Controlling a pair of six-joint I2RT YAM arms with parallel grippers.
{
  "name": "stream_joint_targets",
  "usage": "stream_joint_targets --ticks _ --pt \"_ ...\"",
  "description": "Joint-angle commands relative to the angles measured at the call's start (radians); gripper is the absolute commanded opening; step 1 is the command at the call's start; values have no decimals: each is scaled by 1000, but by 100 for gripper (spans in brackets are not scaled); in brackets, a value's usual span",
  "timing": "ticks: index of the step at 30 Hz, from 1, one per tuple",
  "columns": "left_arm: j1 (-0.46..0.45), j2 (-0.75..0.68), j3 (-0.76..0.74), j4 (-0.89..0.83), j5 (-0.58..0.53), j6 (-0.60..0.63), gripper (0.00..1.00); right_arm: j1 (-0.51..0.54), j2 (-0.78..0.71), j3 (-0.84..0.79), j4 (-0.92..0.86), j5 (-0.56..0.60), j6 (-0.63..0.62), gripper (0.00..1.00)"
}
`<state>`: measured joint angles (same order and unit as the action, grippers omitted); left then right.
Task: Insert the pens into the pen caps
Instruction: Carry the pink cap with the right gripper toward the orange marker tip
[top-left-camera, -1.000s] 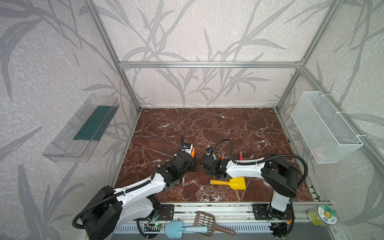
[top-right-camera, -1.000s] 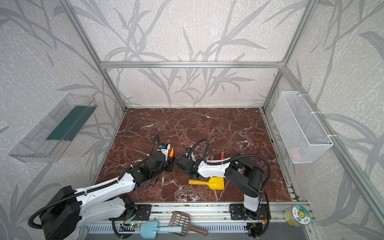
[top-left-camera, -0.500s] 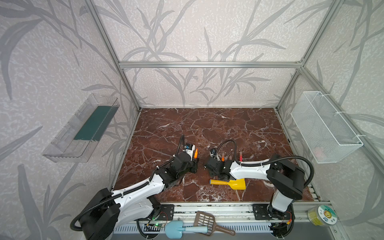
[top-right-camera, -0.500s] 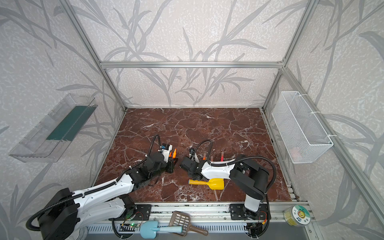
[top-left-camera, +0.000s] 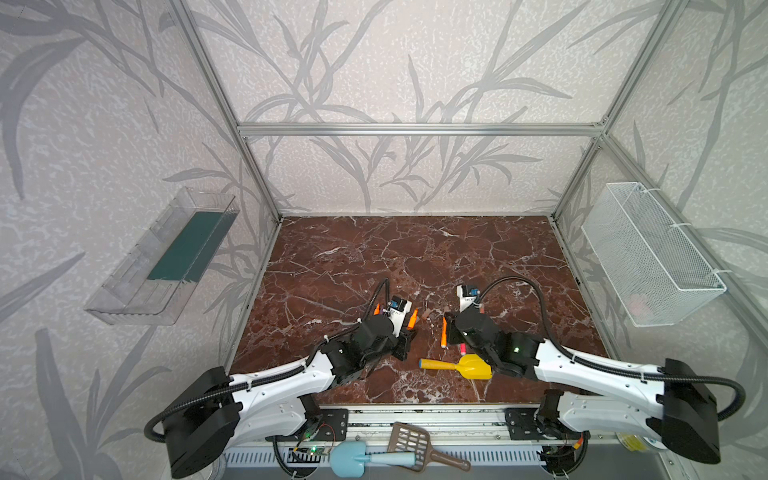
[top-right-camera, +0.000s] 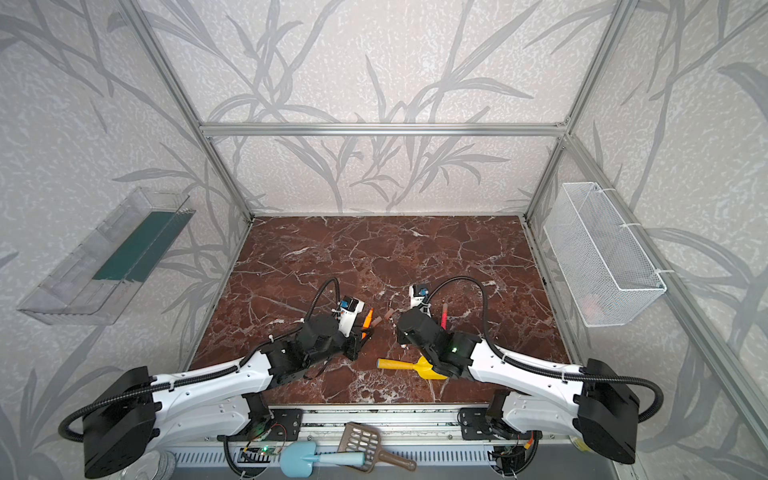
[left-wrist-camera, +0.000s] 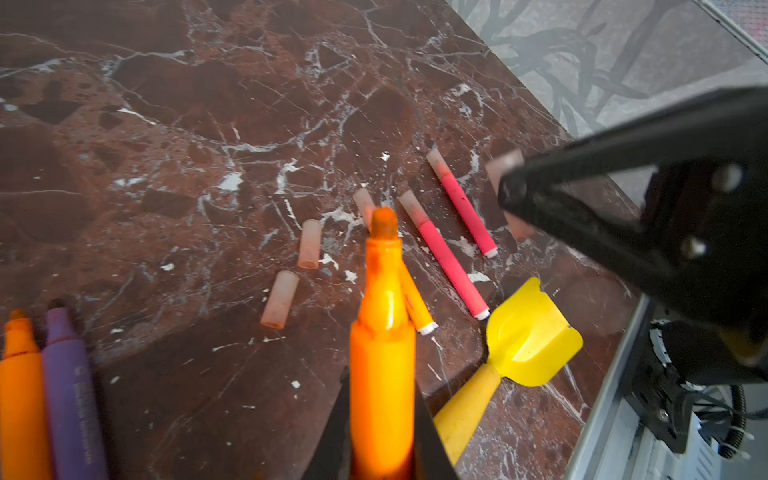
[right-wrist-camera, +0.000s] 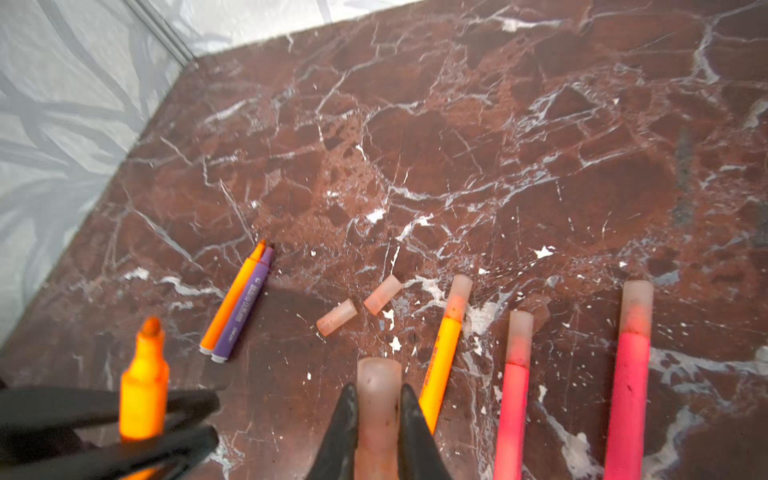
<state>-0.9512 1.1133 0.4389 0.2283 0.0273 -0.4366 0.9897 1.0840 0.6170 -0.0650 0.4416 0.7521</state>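
Left wrist view: the left fingers (left-wrist-camera: 334, 436) are clamped on an orange pen (left-wrist-camera: 382, 353), uncapped, one finger on each side of its barrel. The pen's long axis runs straight out along them and its felt tip leads past the fingertips. In both top views this pen is lifted over the front half of the worktop (top-left-camera: 374, 249), near the middle, with its tip slanting toward the back edge. The right fingers (right-wrist-camera: 343, 432) are pinched on a pen cap (right-wrist-camera: 379, 399). Its length lies along them and one end juts out ahead; I cannot tell which end is open. Pen and cap are apart. On the worktop beyond the right fingers lie two loose caps (right-wrist-camera: 336, 318), a capped orange pen (right-wrist-camera: 446, 353) and two capped red-pink pens (right-wrist-camera: 513, 395), roughly parallel, caps toward the back edge. Further toward the left edge a bare orange pen (right-wrist-camera: 232, 301) and a purple pen (right-wrist-camera: 245, 307) lie touching side by side, tips toward the back. A yellow shovel (left-wrist-camera: 528, 340) lies nearer the front edge
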Motion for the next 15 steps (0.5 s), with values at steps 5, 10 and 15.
stream_joint_targets --ticks 5,10,15 --pt "-49 57 24 172 0 -16 0 -60 -127 -109 264 -98 93 3" --pt "-55 96 24 220 21 -27 0 -63 -139 -145 385 -98 131 3" --pt "-55 133 42 232 32 -31 0 -64 -95 -133 449 -109 147 3"
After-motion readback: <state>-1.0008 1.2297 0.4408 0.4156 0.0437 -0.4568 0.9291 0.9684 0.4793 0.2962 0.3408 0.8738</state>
